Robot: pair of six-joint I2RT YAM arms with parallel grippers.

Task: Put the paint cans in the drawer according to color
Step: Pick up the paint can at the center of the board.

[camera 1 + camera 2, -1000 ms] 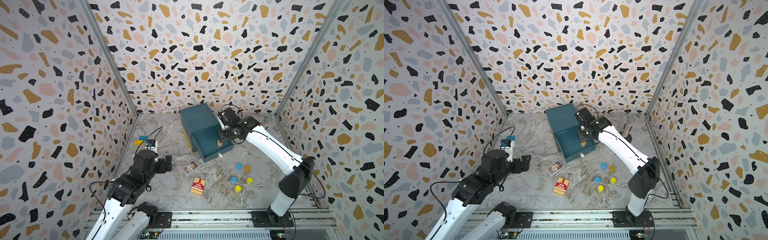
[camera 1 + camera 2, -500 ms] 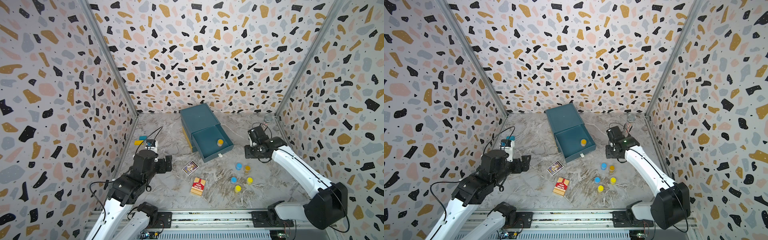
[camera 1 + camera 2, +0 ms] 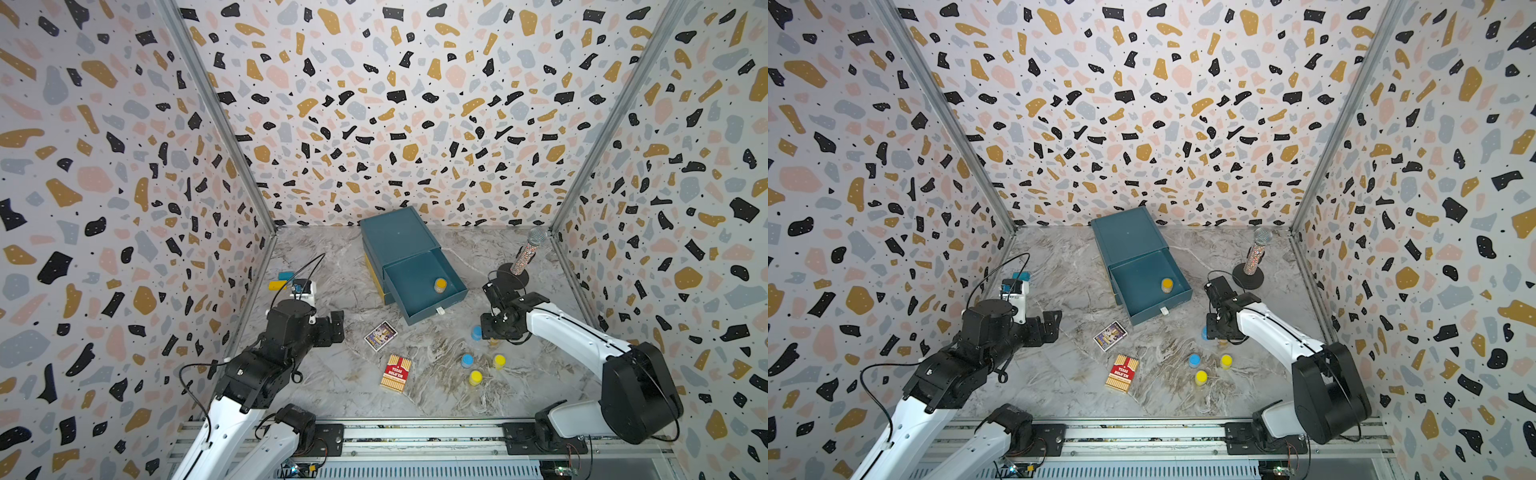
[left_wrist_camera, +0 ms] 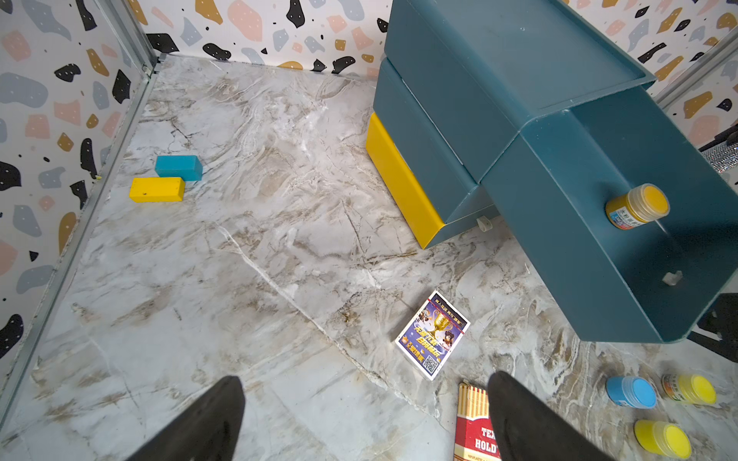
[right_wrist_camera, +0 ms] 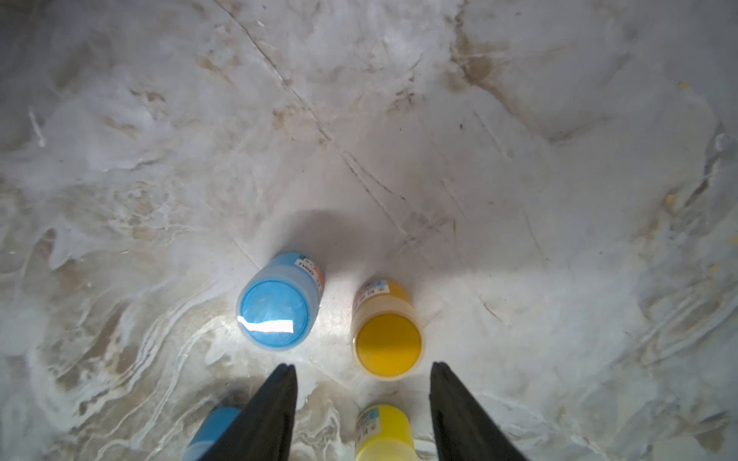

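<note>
The right claw (image 5: pixel 362 365) is found with its jaws parted and nothing clamped between them. Just ahead of its tips, in line with the gap, an orange-lidded paint can (image 5: pixel 387 343) is seen upright on the marble floor (image 5: pixel 519 159). A blue-lidded paint can (image 5: pixel 275 311) is noted just beside that one, ahead of one tip, the two cans not touching. Back toward the wrist, a yellow-lidded can (image 5: pixel 383 433) is seen through the gap, and a second blue can (image 5: pixel 211 433) is partly hidden behind one jaw. A second yellow can (image 3: pixel 475 377) is recorded further back, toward the arm's base. Farther out and to the left of the claw, well apart from it, the drawer (image 3: pixel 397 239) is found with its top tray (image 3: pixel 411 276) pulled out. One orange can (image 3: pixel 440 284) is seen standing inside, near the tray wall on the claw's side. The left claw (image 4: pixel 364 377) is observed with jaws apart and empty, well clear of every can. A red card box (image 4: pixel 473 423) is partly hidden behind one jaw.
</note>
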